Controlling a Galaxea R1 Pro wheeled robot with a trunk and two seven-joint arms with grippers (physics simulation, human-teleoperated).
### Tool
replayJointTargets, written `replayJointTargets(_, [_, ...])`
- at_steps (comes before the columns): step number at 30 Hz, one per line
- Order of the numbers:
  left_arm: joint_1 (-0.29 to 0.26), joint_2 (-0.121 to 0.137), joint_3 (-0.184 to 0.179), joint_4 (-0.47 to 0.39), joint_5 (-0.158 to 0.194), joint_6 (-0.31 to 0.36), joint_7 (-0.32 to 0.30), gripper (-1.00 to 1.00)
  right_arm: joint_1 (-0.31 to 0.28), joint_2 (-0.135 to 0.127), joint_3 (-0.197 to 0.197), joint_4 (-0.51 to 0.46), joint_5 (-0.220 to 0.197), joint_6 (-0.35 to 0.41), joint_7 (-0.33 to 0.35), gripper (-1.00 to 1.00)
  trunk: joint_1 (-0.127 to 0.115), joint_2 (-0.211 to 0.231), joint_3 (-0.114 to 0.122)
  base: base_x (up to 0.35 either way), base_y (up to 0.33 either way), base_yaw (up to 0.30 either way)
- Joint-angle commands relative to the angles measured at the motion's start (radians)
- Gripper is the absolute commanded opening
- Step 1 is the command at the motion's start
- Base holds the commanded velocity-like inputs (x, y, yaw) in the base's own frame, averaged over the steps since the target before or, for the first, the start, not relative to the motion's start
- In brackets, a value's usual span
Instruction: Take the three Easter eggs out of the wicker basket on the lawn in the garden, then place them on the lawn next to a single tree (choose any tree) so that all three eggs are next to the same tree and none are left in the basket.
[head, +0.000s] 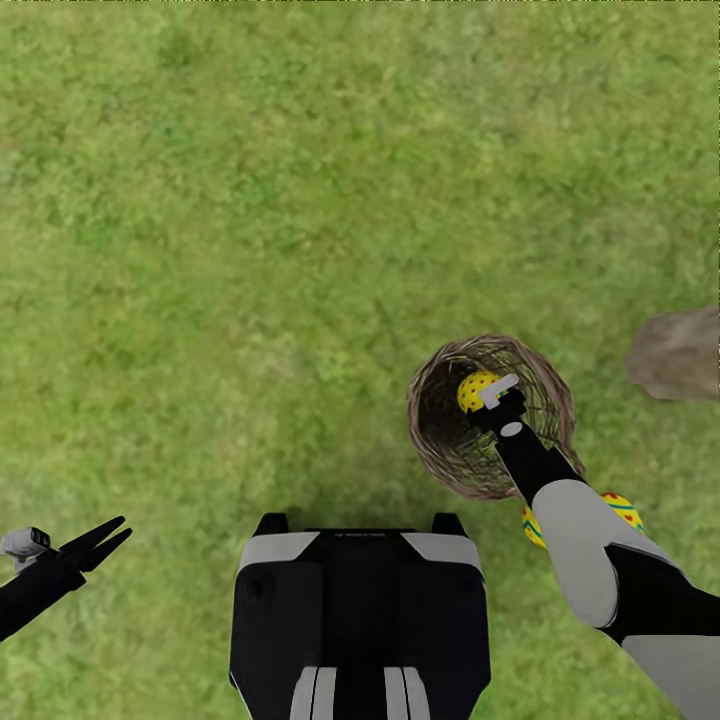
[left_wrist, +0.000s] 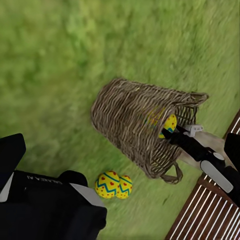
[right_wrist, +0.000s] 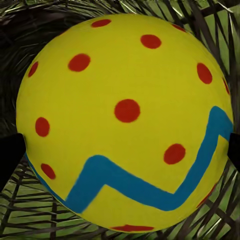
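1. My right gripper (head: 492, 396) reaches down into the mouth of the wicker basket (head: 545, 400), because the last egg is still inside, near the rim, and can only be reached from above.
2. The dotted egg (right_wrist: 125, 120), yellow with red dots and a blue zigzag band, sits squarely before my right wrist camera, with the dark edges of my fingers just at its two flanks. The jaws are spread to the egg's full width; whether they already press on it I cannot tell.
3. From my left wrist camera the basket leans, its rim tipped toward my right arm, and the egg shows yellow through the open weave at the fingertips.
4. Two other eggs (left_wrist: 114, 184) lie touching each other on the lawn (head: 250, 200), just beside the basket on the side nearest my base (head: 360, 620). In the head view both of them peep out from behind my right forearm.
5. A pale grey-brown mass (head: 680, 355) at the right edge of the head view, near the basket, is likely the foot of the tree; I judge the two eggs are laid there to be close to it.
6. My left gripper (head: 98, 542) is held low and well apart from the basket, fingers open and empty, so as to keep clear of the work.
7. Judgement: two eggs are out, one remains.
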Motion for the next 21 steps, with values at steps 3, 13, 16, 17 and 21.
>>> replayJointTargets(3, [0.0, -0.001, 0.006, 0.0, 0.006, 0.012, -0.005, 1.0, 0.0, 0.0, -0.004, 0.0, 0.008, 0.002, -0.002, -1.0, 0.0, 0.0, 0.004, 0.0, 0.0, 0.0])
replayJointTargets(13, [0.0, -0.002, 0.009, 0.002, 0.007, 0.014, -0.006, 1.0, 0.0, 0.001, -0.004, 0.001, 0.008, 0.001, -0.002, -1.0, 0.0, 0.0, 0.019, 0.0, 0.0, 0.0])
replayJointTargets(16, [0.0, -0.002, 0.009, 0.002, 0.007, 0.014, -0.006, 1.0, 0.0, 0.001, -0.004, 0.0, 0.008, 0.001, -0.002, -1.0, 0.0, 0.0, 0.024, 0.0, 0.0, 0.0])
replayJointTargets(17, [0.0, -0.002, 0.009, 0.002, 0.007, 0.014, -0.006, 1.0, 0.0, 0.001, -0.004, 0.0, 0.008, 0.002, -0.002, -1.0, 0.0, 0.0, 0.026, 0.0, 0.0, 0.0])
replayJointTargets(21, [0.0, -0.002, 0.009, 0.003, 0.007, 0.014, -0.006, 1.0, 0.0, 0.001, -0.004, 0.0, 0.008, 0.001, -0.002, -1.0, 0.0, 0.0, 0.032, 0.0, 0.0, 0.0])
